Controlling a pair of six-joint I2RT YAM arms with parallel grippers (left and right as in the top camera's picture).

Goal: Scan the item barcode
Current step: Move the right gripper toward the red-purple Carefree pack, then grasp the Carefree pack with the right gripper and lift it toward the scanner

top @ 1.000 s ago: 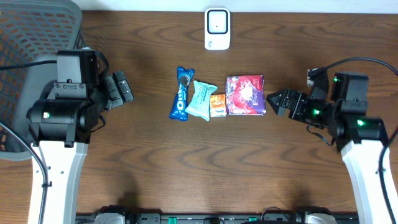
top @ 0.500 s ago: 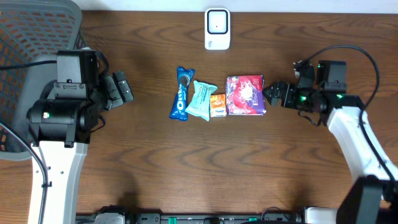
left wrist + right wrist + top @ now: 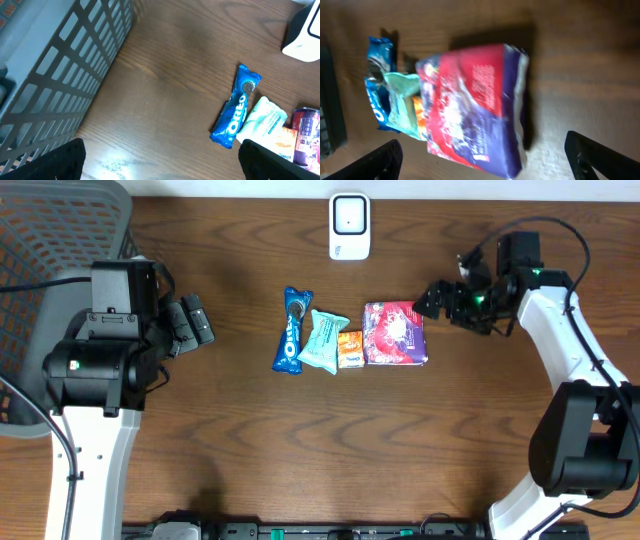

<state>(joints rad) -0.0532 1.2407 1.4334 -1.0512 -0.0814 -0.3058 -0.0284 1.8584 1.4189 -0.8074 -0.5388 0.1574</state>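
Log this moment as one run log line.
left tool open, beside grey plastic basket | right tool open, at corner of red-purple foil pack | nothing held

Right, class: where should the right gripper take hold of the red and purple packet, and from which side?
Probably grip the red and purple packet by its right edge, coming from the right. It lies flat; its left edge abuts the orange packet, while the right edge is free and nearest the open right gripper.
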